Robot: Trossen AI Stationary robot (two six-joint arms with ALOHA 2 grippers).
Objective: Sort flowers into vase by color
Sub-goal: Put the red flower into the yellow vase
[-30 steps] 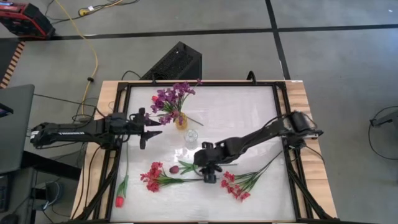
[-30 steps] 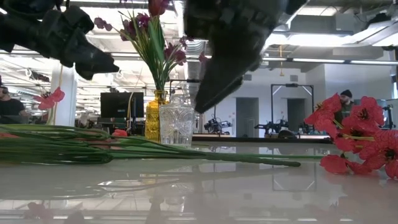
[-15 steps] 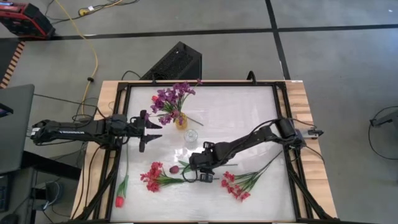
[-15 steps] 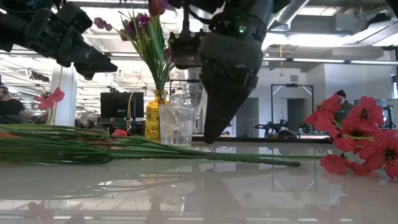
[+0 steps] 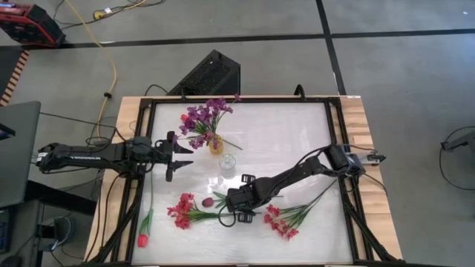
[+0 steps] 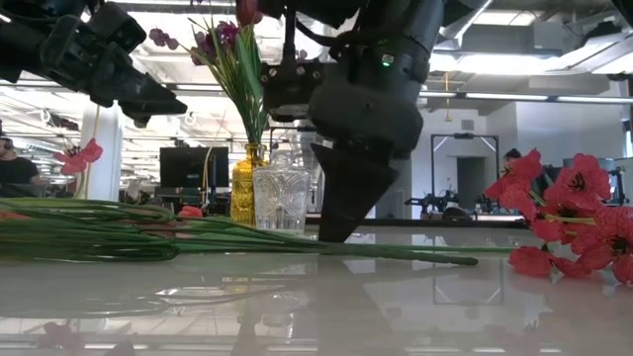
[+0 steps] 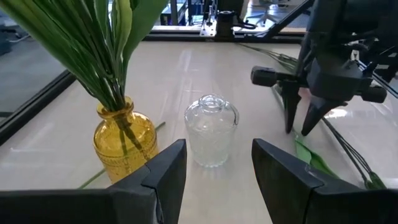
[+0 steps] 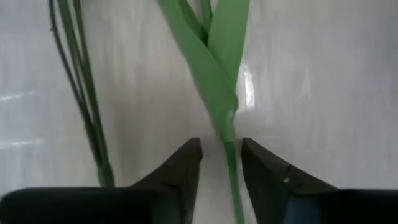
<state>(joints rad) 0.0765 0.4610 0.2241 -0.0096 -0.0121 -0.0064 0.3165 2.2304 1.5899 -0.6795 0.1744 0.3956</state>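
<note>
Maroon tulip [image 5: 208, 202] lies on the white table [image 5: 282, 133], stem and leaves [image 8: 214, 68] running toward the right gripper [image 5: 235, 210]. Fingers [image 8: 180, 165] slightly spread, straddling the thin stem just below the leaves, tips near the surface. Red-pink sprays [image 5: 182, 211] lie beside it. Purple sprays [image 5: 204, 117] stand in the amber vase [image 7: 124, 140]; clear vase [image 7: 211, 130] next to it. Left gripper [image 5: 178, 154] hovers nearby, fingers apart, holding nothing.

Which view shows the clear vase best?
The left wrist view: the clear vase is close and whole. The low view shows it beside the yellow vase; the high view, tiny; the right wrist view, nothing.
</note>
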